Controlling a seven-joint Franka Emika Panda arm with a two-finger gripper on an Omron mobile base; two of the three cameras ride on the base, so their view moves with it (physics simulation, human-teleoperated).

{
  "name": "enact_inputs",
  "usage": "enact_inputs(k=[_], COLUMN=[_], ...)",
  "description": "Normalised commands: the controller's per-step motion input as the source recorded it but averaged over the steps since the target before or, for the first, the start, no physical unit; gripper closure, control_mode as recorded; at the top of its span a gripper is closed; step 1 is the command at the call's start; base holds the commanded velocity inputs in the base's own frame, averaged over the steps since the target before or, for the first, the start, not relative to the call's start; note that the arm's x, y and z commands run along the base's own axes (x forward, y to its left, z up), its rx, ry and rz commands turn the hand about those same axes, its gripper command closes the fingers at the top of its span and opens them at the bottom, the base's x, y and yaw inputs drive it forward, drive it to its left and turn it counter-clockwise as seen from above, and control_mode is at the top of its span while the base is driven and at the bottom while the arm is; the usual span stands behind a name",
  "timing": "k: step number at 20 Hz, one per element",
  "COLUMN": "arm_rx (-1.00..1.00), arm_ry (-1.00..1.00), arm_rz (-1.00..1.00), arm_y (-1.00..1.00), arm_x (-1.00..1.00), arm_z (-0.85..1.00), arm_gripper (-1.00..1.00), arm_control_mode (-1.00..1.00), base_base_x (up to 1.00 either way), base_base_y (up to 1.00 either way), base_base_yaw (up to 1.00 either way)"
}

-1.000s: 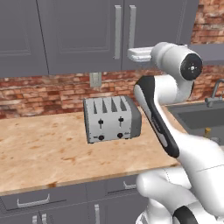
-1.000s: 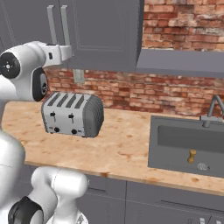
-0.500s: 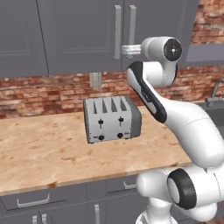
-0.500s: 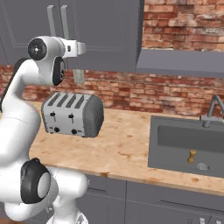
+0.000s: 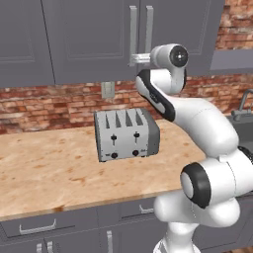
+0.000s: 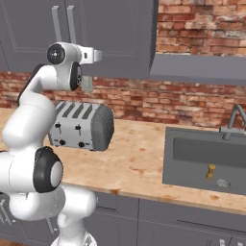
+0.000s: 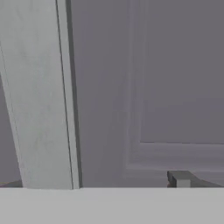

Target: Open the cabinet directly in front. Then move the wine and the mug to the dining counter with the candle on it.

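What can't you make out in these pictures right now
- Inside of the cabinet: its doors are shut in both base views.
- Gripper fingertips: in the left base view they merge with the silver handle.
- Handle ends: cut off by the hand view's edges, where the bar is very close.
- Sink items: too small to name, right base view.
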Motion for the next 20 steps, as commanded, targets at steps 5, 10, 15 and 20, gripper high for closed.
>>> enact_inputs(k=[5,10,15,20], arm_rx=[0.0,0.0,-0.07,0.0], arm_ry=[-0.24,0.0,0.02,0.0], arm_rz=[-0.01,-0.06,-0.12,-0.02], arm_y=[0.04,0.01,0.03,0.01], arm_x=[0.06,0.74,0.99,0.07], arm_z=[0.27,-0.01,-0.37,0.0], arm_gripper=[-1.0,-1.0,1.0,1.0], arm_control_mode=[-1.0,-1.0,-1.0,-1.0], base_base_x=[0.0,0.0,0.0,0.0], base_base_y=[0.0,0.0,0.0,0.0], base_base_yaw=[0.0,0.0,0.0,0.0])
